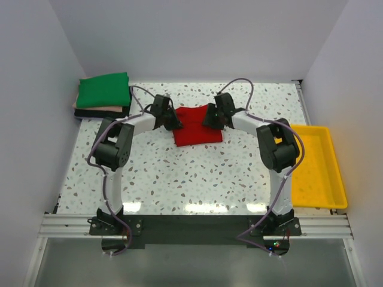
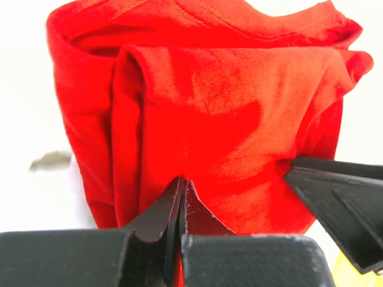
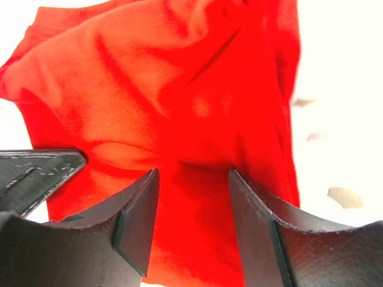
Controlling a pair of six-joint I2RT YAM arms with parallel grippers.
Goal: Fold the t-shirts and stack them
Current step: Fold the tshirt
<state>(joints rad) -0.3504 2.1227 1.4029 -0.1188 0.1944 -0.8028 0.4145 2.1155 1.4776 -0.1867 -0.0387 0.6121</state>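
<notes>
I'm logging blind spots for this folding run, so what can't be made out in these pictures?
1. Top view: the green shirt covers the stack, so the pink shirt and black shirt show only as edges.
2. Top view: the left tool and right tool hide the far corners of the red shirt.
3. Wrist views: the table is washed out white, and the fingers cut off the cloth's near edge.

Left gripper [image 2: 181, 186] fingers [image 2: 157, 216] pressed together, tips over red t-shirt [image 2: 227, 119] (cloth bunched in layered folds).

White arms [image 1: 112, 188] with black joints [image 1: 114, 149], lilac cables [image 1: 239, 82] (black baseplates [image 1: 114, 227]).
</notes>
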